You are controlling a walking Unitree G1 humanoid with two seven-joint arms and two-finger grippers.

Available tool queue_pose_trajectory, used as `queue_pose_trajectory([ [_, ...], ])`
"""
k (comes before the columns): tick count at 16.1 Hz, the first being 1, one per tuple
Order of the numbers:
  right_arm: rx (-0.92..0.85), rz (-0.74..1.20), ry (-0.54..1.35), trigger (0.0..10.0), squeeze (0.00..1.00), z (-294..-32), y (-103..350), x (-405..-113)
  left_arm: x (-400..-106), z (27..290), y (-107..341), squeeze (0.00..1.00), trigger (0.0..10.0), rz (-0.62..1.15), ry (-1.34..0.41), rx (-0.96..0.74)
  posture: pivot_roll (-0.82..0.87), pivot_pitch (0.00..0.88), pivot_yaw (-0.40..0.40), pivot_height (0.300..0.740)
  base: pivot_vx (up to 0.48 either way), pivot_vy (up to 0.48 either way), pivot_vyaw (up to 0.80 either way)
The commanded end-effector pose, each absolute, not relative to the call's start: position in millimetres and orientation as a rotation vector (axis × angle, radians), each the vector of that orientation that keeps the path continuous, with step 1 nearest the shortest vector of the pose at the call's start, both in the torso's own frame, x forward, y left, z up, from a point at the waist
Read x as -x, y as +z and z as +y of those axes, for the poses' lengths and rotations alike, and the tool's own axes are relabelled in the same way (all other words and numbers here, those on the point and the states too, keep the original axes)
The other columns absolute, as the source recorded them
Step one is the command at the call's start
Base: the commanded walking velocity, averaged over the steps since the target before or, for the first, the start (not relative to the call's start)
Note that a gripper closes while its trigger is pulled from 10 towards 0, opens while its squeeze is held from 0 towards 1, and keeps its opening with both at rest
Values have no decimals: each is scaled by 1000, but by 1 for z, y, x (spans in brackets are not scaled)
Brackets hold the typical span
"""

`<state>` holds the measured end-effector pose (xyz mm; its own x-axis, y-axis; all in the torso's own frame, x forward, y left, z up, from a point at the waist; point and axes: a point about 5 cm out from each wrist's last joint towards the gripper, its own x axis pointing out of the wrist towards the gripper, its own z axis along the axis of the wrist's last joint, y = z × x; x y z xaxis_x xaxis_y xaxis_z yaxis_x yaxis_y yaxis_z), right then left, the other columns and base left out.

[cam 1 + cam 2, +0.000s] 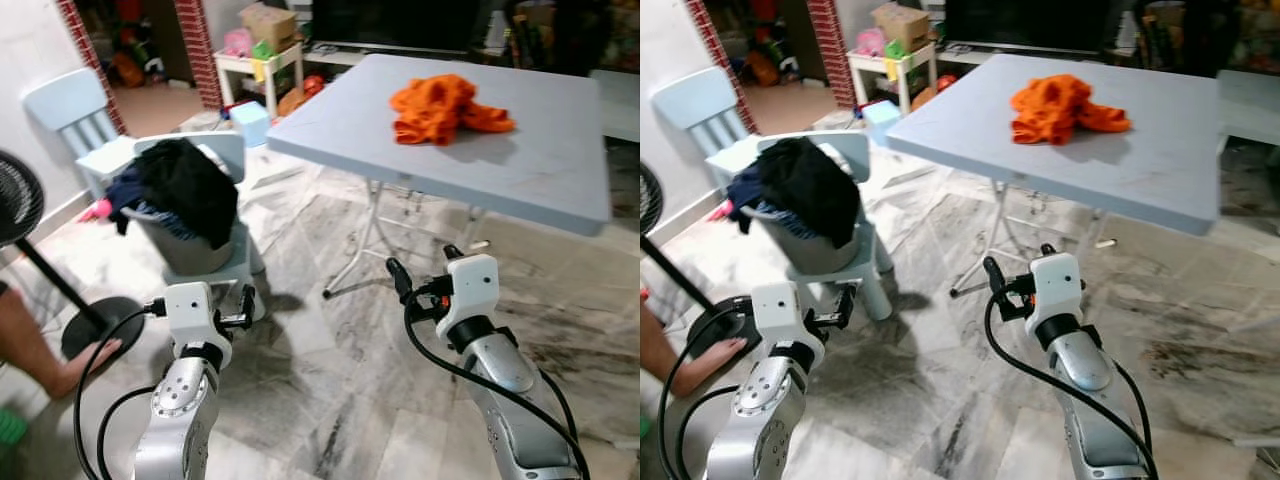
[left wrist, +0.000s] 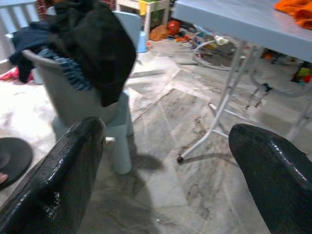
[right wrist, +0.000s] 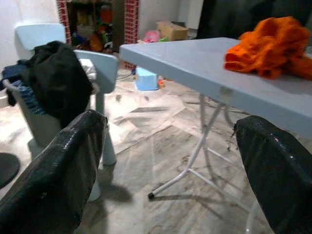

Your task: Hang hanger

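Both my left tool and right tool wide, empty; no hanger visible, risk grabbing crumpled orange cloth mid light-blue counter instead.

No readable text, label, brand, number or sign showing anywhere. Cardboard box on far shelf lying too small and blurred for any print. Table, basket, chair and robot arms bearing no legible marking.
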<state>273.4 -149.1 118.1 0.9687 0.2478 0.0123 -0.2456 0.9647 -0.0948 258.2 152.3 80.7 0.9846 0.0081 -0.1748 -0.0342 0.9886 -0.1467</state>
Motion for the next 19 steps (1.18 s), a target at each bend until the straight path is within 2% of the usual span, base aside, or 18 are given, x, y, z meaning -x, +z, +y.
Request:
queue_pose_trajectory([
  [1,88,-22,252,10000,0,-147,118,-275,-259,155,83,0,10000,173,27,142,-102,0,26,740,0,334,0],
  [14,115,-21,245,10000,0,-149,117,-278,-264,152,84,0,10000,162,22,128,-106,0,23,740,0,466,0],
  [16,101,-15,191,10000,0,-159,114,-276,-260,153,92,0,10000,128,14,137,-107,0,22,740,0,403,0],
  [19,-6,20,89,10000,0,-177,112,-278,-248,150,102,0,10000,77,-55,129,-103,0,22,740,0,0,0],
])
